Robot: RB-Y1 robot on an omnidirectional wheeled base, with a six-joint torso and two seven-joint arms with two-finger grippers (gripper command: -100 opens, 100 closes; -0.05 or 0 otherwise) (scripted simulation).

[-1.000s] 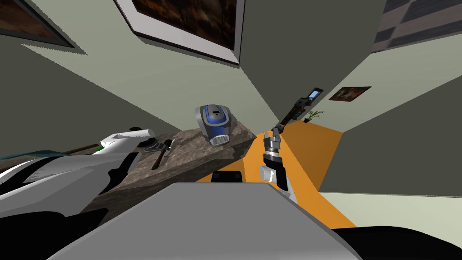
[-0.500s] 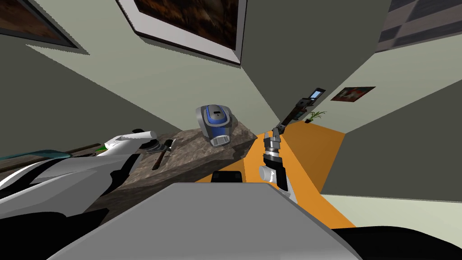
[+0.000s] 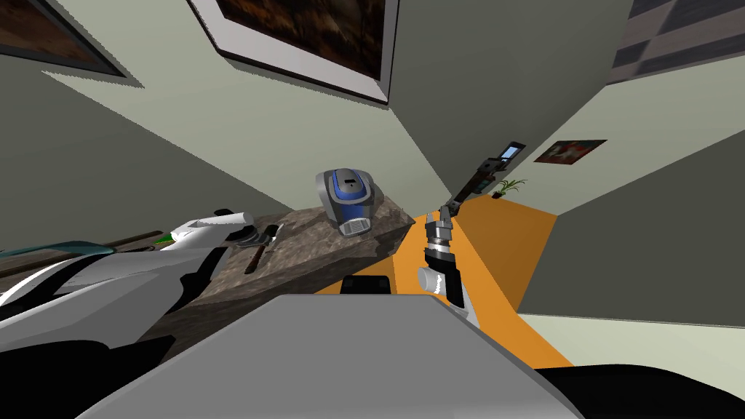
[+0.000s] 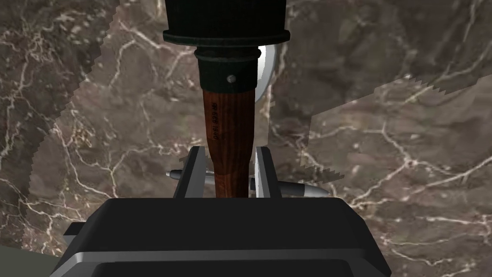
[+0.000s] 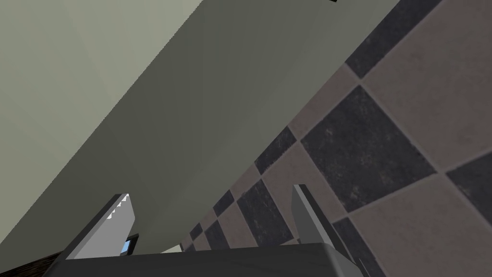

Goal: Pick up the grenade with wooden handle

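Our left gripper (image 4: 228,150) is closed narrow on the grenade (image 4: 228,115). Its two fingers (image 4: 193,173) sit tight against either side of the reddish-brown wooden handle, close to the handle's free end. The handle runs straight away from the gripper to a dark collar and a wide, dark, cylindrical head. Under the grenade is a brown marbled counter (image 4: 384,144); we cannot tell whether the grenade rests on it or is just clear of it. A slim grey pen (image 4: 307,190) lies on the counter, crosswise beneath the handle and the fingers. From the head camera, the grenade is toward the counter's left part, and a blue and grey appliance (image 3: 348,198) stands well apart from it near the far corner. Our right gripper (image 5: 210,192) is spread wide and empty; that arm reaches forward over an orange surface (image 3: 502,247) beside the counter.
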